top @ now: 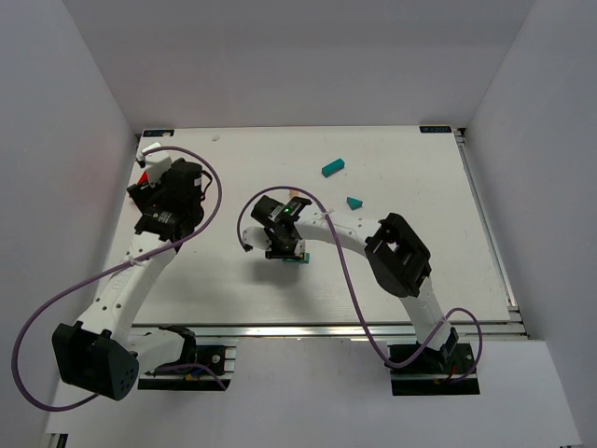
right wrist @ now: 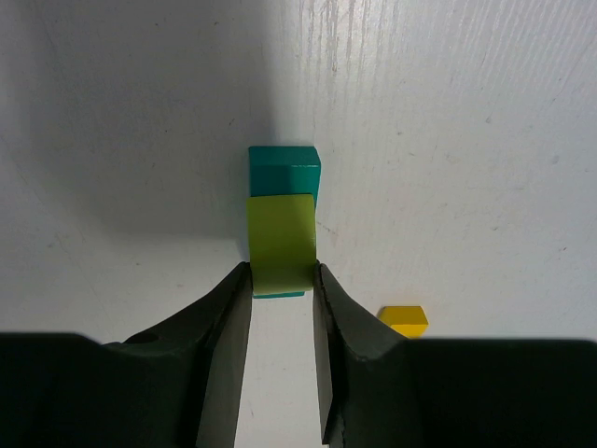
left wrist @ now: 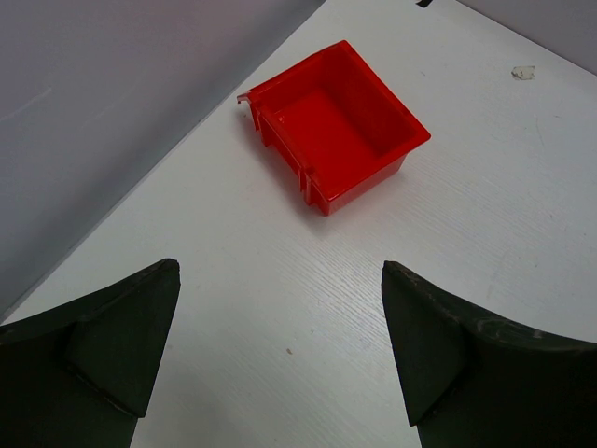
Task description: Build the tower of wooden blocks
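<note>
In the right wrist view my right gripper (right wrist: 283, 271) is shut on a yellow-green block (right wrist: 282, 238). This block rests on top of a teal block (right wrist: 284, 168) that lies on the white table. The two make a small stack. In the top view the right gripper (top: 284, 248) is at the table's middle, with the teal block (top: 297, 259) showing under it. A small yellow block (right wrist: 403, 320) lies just right of the right finger. My left gripper (left wrist: 280, 271) is open and empty above bare table, near the red bin (left wrist: 336, 121).
Two loose teal blocks (top: 333, 167) (top: 354, 202) lie on the table behind and to the right of the right gripper. The red bin is empty and stands at the far left by the wall. Grey walls close in the table on the left, back and right.
</note>
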`<state>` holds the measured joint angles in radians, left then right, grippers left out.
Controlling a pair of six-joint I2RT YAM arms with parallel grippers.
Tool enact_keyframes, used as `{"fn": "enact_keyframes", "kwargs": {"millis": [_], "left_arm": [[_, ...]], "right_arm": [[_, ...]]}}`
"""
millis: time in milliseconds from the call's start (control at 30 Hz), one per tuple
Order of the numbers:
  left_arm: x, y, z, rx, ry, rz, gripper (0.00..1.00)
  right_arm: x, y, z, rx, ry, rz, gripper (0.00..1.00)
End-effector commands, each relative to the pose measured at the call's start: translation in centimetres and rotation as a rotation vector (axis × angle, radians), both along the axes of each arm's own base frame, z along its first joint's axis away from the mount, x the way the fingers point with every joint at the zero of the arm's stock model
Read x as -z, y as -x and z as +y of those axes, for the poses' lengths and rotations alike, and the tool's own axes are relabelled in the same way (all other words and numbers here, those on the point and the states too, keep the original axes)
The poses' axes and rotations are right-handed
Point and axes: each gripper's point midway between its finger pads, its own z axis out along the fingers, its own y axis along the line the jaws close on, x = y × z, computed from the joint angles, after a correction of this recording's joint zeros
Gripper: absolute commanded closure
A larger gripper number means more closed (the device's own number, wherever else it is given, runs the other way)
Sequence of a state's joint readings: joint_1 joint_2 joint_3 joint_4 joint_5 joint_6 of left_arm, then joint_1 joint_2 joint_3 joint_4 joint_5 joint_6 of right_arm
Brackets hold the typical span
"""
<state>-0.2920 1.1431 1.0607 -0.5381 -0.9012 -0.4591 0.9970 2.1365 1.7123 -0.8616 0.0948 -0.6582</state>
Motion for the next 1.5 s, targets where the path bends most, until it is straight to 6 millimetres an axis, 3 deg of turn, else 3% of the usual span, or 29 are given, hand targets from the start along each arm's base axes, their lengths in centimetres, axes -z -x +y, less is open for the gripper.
{"fn": "enact_keyframes", "kwargs": {"millis": [0,1133,1467], "left_arm": [[-0.2,-0.2,-0.2,0.008,-0.001,-0.003,0.02],[0.1,-0.4,-0.5,0.023,0.002,0.010,0.02],[0.2,-0.5,-0.8,0.035,0.011,0.011,0.02]], "right_arm": [[-0.8,0.7,0.3,0.009,-0.021,0.023,0.73],[-0.9,0.1,1.1,0.050,-0.049,0.002,0.68],[-1.2,-0.4,1.1,0.050,-0.048,-0.026,0.59]]}}
